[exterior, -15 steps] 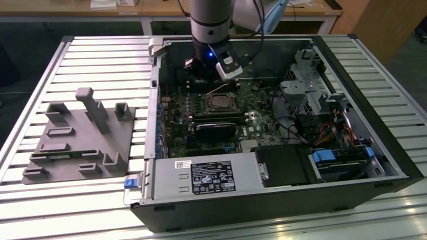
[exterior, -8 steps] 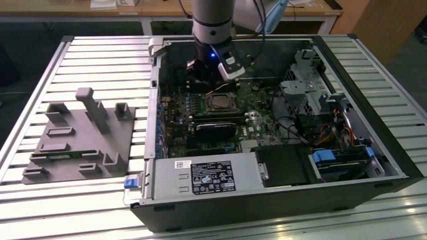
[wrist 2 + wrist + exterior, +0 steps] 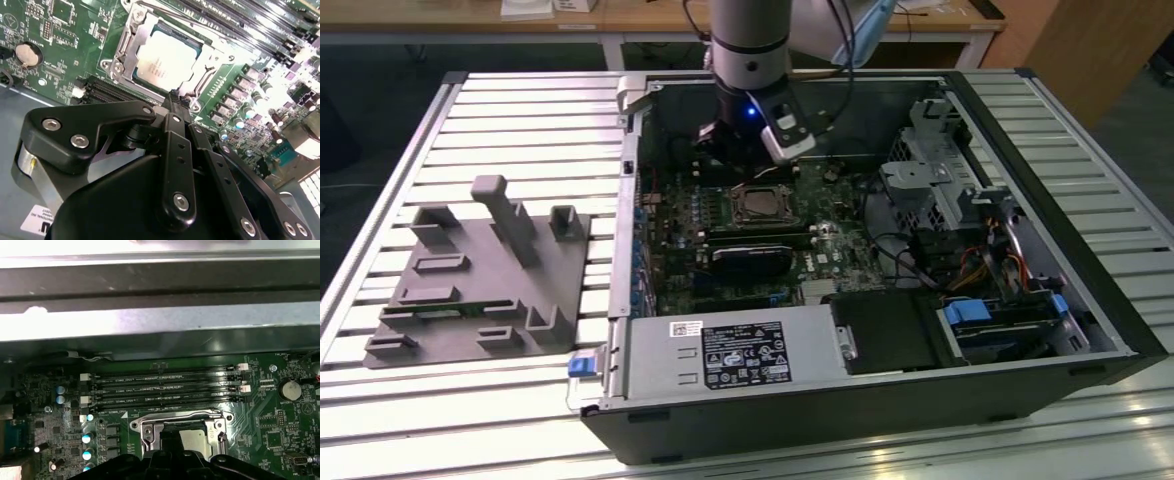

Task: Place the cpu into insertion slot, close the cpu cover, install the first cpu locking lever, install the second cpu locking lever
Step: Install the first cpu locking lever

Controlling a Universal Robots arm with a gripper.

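Exterior view: open computer case (image 3: 881, 405) lies flat on the slatted metal worktop (image 3: 520, 110). A grey moulded fixture (image 3: 480, 270) sits on the worktop at the exterior view's left, well apart from the case.

The arm comes down from the far side into the case. The pincer (image 3: 744, 165) hangs over the green circuit board (image 3: 847, 240), just far of the insertion slot (image 3: 762, 205). A long black card (image 3: 751, 262) lies on the board just near of the slot. A metal box with a large black label and a small white one (image 3: 720, 355) fills the left part of the case's near edge.

Second wrist view: the cpu (image 3: 165, 60) is seated in the slot, dull silver top facing up. The cpu cover (image 3: 126, 50) lies flat around it, and the chip shows through its window.

Pincer (image 3: 179, 99): tips drawn together, with nothing visibly between them. They sit right at the edge of the socket frame. Whether they touch it I cannot tell.

First wrist view: a thin wire lever (image 3: 180, 413) runs along the side of the socket nearest the row of long memory slots (image 3: 165, 387). Whether it is latched I cannot tell. The pincer's (image 3: 170, 442) dark body covers part of the socket there, with a strip of the chip visible beside it.

A coin cell (image 3: 289, 389) sits on the board, near the socket.
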